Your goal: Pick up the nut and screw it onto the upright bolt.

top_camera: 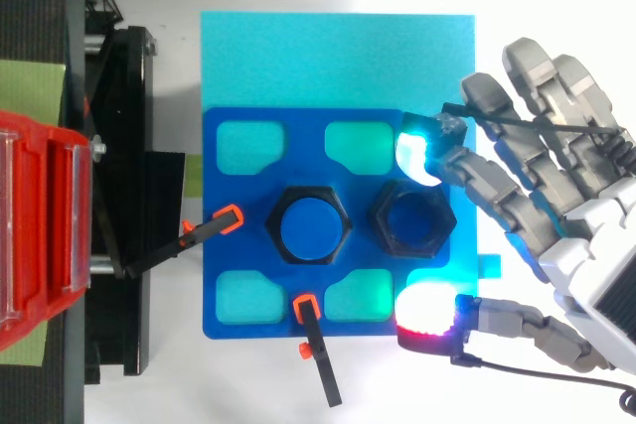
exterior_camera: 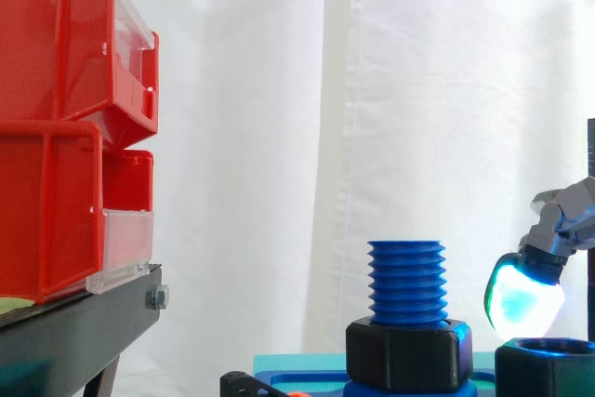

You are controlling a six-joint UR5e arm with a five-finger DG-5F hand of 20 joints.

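A blue threaded bolt stands upright on a blue plate, with a black nut seated round its base. To its right a second black nut lies flat on the plate, loose, also seen in the side view as the black nut. My hand reaches in from the right and is open. One fingertip, glowing cyan, hovers just beyond the loose nut, and the thumb tip, glowing red, hovers on its near side. Neither pad touches the nut. In the side view the cyan pad hangs just above it.
The blue plate rests on a cyan board. Two black clamps with orange tips hold the plate at its left and front edges. Red bins on a black stand rise to the left.
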